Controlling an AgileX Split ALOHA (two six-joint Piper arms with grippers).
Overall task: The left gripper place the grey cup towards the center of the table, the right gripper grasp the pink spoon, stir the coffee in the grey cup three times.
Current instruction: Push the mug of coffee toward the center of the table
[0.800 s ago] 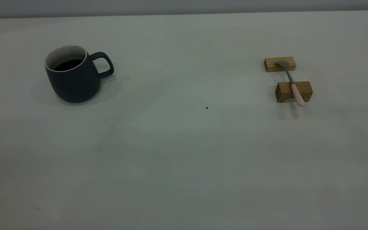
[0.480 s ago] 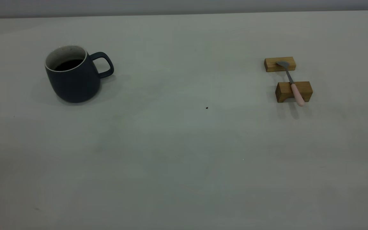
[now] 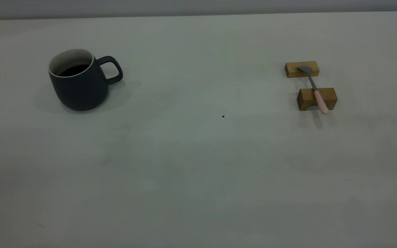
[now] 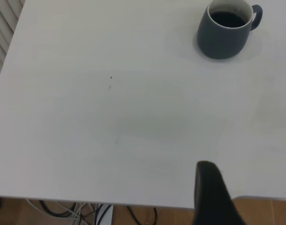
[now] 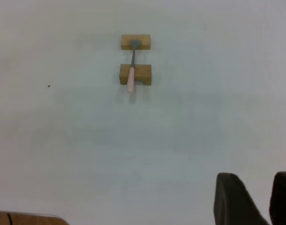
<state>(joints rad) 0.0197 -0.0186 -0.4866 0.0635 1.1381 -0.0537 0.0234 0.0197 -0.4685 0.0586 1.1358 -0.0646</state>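
The grey cup [image 3: 79, 81] stands upright at the table's [image 3: 198, 155] far left, handle turned toward the centre, with dark coffee [image 3: 73, 70] inside. On the right, the pink spoon [image 3: 315, 91] lies across two wooden blocks. Neither gripper shows in the exterior view. In the left wrist view the cup [image 4: 225, 35] and its coffee [image 4: 227, 18] are far off; the left gripper [image 4: 251, 197] hovers open and empty near the table's edge. The right wrist view has the spoon [image 5: 131, 70] far ahead of the right gripper [image 5: 255, 187], whose fingers [image 5: 232, 201] stand slightly apart with nothing between them.
The spoon's bowl rests on the farther wooden block [image 3: 302, 69], and its handle lies over the nearer notched block [image 3: 308, 99]. Beyond the table's edge [image 4: 133, 202] in the left wrist view are a wooden floor and cables [image 4: 86, 213]. A small dark speck [image 3: 223, 116] marks the table's middle.
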